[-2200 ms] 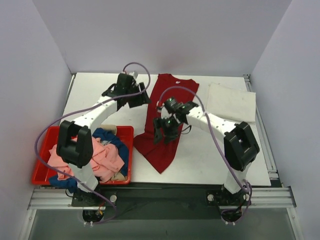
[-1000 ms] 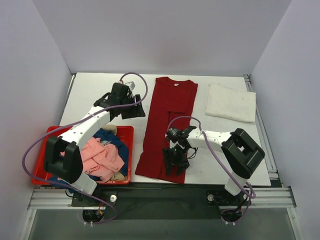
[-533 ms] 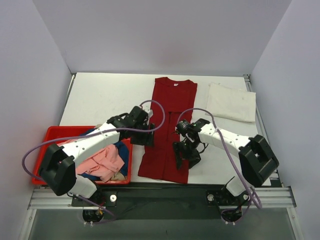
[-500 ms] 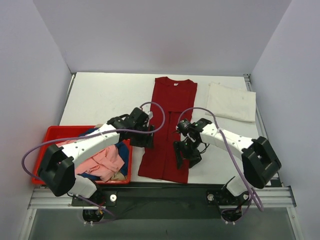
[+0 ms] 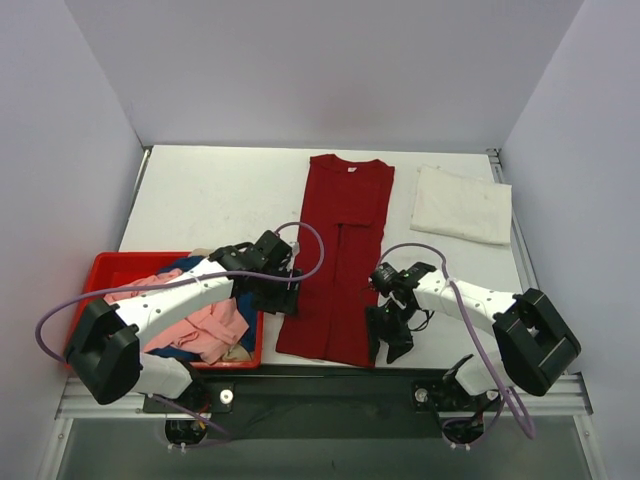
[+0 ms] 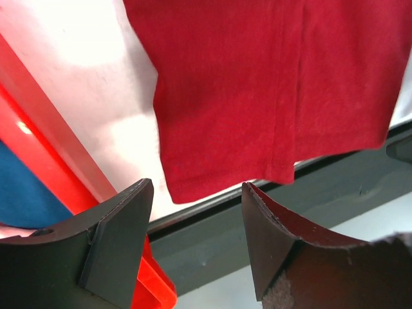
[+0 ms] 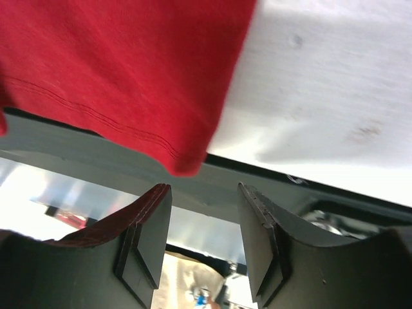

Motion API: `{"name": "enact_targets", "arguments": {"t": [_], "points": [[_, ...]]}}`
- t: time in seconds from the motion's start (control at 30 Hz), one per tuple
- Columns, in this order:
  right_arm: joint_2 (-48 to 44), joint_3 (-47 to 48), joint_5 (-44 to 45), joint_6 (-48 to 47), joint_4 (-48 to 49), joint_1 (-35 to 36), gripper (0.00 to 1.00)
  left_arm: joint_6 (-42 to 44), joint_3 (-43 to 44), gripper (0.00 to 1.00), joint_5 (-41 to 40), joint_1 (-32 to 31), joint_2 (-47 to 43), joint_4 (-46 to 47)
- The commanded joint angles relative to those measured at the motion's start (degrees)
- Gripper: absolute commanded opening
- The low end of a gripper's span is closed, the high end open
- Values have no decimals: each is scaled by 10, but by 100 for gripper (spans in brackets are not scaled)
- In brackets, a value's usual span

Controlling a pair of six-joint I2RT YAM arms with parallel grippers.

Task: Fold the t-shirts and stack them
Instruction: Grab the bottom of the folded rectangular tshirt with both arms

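Note:
The dark red t-shirt (image 5: 340, 250) lies flat as a long narrow strip, collar far, hem at the table's near edge. My left gripper (image 5: 285, 298) hovers open just off the hem's left corner, which shows in the left wrist view as dark red t-shirt (image 6: 257, 84) above the empty left gripper (image 6: 196, 241). My right gripper (image 5: 390, 343) is open beside the hem's right corner. In the right wrist view that dark red t-shirt (image 7: 129, 64) corner hangs just ahead of the right gripper (image 7: 203, 241). A folded white t-shirt (image 5: 462, 203) rests at the far right.
A red bin (image 5: 100, 268) at the near left holds crumpled pink (image 5: 205, 325), blue (image 5: 245, 305) and beige (image 5: 237, 352) shirts, close to my left arm. The bin's rim (image 6: 38, 141) shows in the left wrist view. The table's near edge (image 5: 330, 368) runs right under both grippers.
The red shirt's skewed lower part got straightened. Both grippers moved toward the near edge, the left from farther back to the hem's left corner. The right jaws narrowed slightly.

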Motion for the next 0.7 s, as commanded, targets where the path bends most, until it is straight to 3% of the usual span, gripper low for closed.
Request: {"name": "enact_targets", "arguments": {"t": [0.0, 0.37, 0.67], "points": [[-15, -16, -28, 39, 34, 7, 46, 4, -14, 68, 41, -4, 0, -6], [-4, -57, -28, 73, 78, 23, 40, 1, -56, 68, 92, -14, -17, 21], [8, -67, -17, 73, 91, 22, 30, -17, -55, 68, 59, -33, -4, -4]]}}
